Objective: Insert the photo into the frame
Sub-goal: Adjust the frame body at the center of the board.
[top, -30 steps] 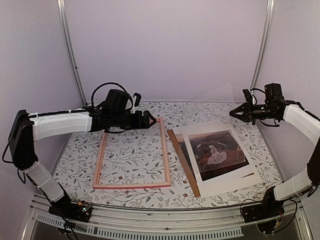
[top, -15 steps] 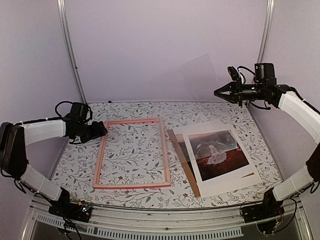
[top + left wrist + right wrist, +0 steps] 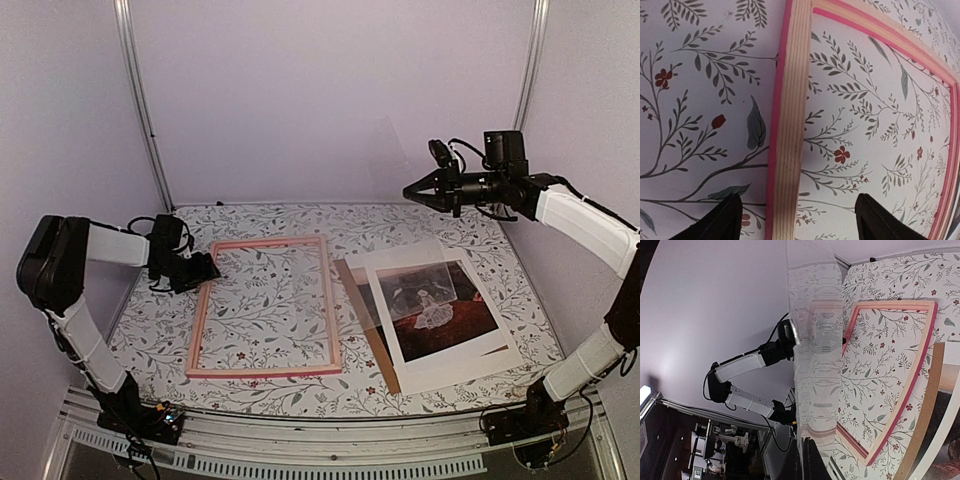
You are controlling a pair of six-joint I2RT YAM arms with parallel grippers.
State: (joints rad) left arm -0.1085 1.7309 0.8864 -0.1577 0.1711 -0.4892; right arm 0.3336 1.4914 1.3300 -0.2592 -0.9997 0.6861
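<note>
**Clear pane (image 3: 815, 340) up in the air, photo (image 3: 436, 302) not in the frame (image 3: 200, 320) yet**

Starting at the jaws. The right gripper (image 3: 412, 190) was clenched on one edge of that see-through pane and held it well above the table (image 3: 480, 225), hanging down over the spot between the frame and the photo stack. The left gripper (image 3: 796, 225) had its jaws released and spread wide. One finger sat on each side of the frame's left rail near the far corner, and as far as I could tell neither was touching it.

My read is that the pane was headed for the frame. To do that well I'd brace or pinch that left rail first, because a light frame will probably skate on the cloth. Then bring the pane in low edge first, square it to the inner lip, and lay it flat rather than dropping it. It looked slick and hard to see, so a firm grip and a slow approach seemed smart.

As for the photo, it was a dark print in reddish-brown and black, with a pale figure in the middle and a lighter band along the far edge. It lay flat on the right side of the table, showing through the window of a white mat board (image 3: 455, 375). A brown backing (image 3: 365, 320) poked out on the left, just beside the frame's right rail. The frame itself lay flat with only the floral table surface showing inside it.
</note>
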